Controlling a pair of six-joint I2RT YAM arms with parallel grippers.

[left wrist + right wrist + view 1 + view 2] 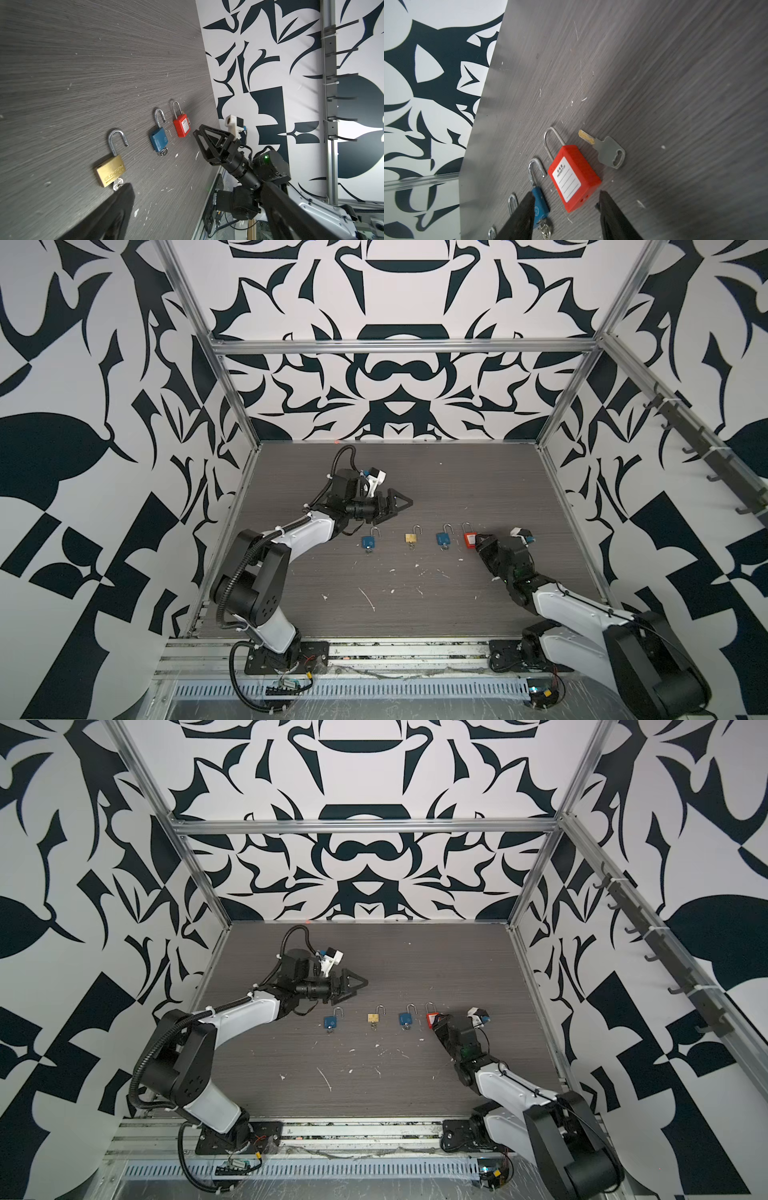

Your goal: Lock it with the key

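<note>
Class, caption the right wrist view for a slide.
Right gripper open by red padlock; loose key lies beside it on table.

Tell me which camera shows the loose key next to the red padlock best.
The right wrist view: the key lies whole beside the red padlock, blade and head both clear. The left wrist view shows at most a sliver past the padlock; in both top views I cannot make it out.

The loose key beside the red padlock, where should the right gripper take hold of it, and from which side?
Probably by the flat grey head of the key, coming from straight above. It lies flat on the table, so no edge stands up to pinch from the side. The head is its widest part, with more room from the red padlock than the blade.
</note>
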